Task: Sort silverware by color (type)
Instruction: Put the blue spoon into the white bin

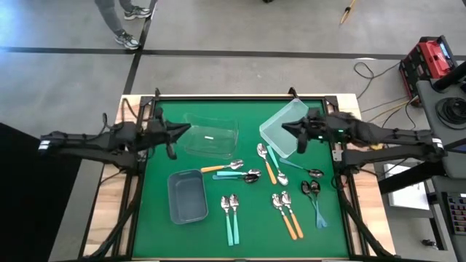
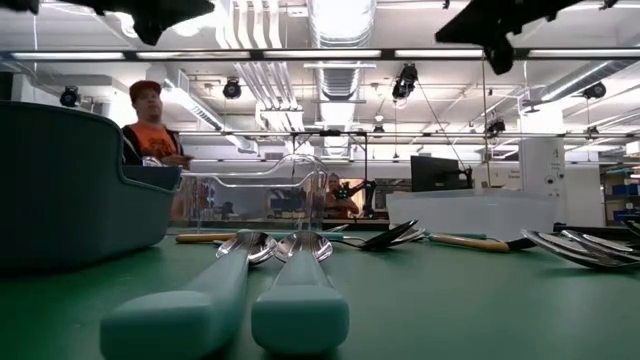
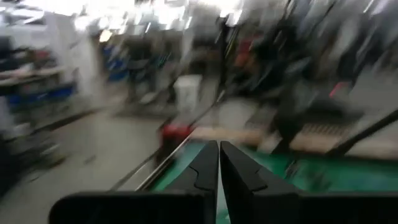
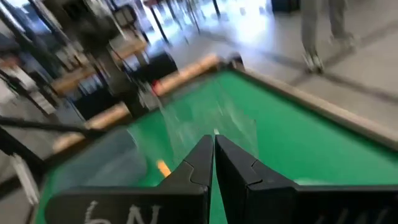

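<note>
- Left gripper (image 1: 186,129): fingers (image 3: 205,167) pressed together, nothing between them; held above the table's far left part, tip over the near edge of a clear bin (image 1: 211,135).
- Right gripper (image 1: 285,127): fingers (image 4: 202,155) likewise closed and empty; held above the tilted clear bin (image 1: 282,125) at far right.
- Silverware (image 1: 271,182): spoons scattered flat on the green mat (image 1: 160,233), unsorted, all outside the bins.
- Orange-handled: one (image 1: 221,167) near centre, one (image 1: 266,163) beside it, a pair (image 1: 288,215) toward the front.
- Teal-handled pair (image 1: 231,217) at front centre, side by side.
- Darker blue pair (image 1: 314,198) at right.
- Grey bin (image 1: 187,196) upright at left front.
- Person (image 2: 150,125) visible beyond the table.
</note>
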Available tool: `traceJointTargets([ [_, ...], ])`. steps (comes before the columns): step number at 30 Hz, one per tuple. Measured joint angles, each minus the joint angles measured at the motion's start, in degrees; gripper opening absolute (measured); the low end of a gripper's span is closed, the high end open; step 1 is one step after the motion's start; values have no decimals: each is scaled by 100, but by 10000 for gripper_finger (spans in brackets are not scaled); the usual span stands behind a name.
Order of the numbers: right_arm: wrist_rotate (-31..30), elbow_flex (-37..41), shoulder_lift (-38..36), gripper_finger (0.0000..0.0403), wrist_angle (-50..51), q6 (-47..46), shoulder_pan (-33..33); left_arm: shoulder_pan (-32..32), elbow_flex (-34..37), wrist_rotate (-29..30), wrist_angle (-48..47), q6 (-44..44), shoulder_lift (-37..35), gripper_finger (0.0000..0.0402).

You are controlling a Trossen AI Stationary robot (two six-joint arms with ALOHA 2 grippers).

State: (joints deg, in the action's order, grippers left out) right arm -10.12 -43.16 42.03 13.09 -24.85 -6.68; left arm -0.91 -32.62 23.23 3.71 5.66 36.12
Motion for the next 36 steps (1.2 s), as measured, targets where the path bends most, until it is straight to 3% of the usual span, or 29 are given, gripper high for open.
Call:
traceJointTargets([
  [5, -5, -388, 394, 9, 781, -584, 0, 0, -604, 301, -1269, 508, 213, 0],
  [9, 16, -560, 675, 9, 1594, -1232, 4, 0, -702, 327, -1443, 919, 214, 0],
  [15, 764, -782, 941, 9, 2716, -1909, 7, 0, -702, 344, -1327, 1335, 187, 0],
  [22, 1855, -863, 1152, 9, 3854, -1587, 8, 4, -711, 542, -1249, 1283, 198, 0],
  [27, 1902, -779, 1327, 9, 4152, -1133, 4, 2, -711, 612, -1169, 1334, 284, 0],
  [33, 1907, -769, 1598, 9, 4043, -1048, 4, 0, -709, 1372, -1128, 1127, 411, 0],
  [36, 1905, -769, 1755, 9, 3984, -1052, 4, 2, -709, 1422, -1112, 1282, 418, 0],
])
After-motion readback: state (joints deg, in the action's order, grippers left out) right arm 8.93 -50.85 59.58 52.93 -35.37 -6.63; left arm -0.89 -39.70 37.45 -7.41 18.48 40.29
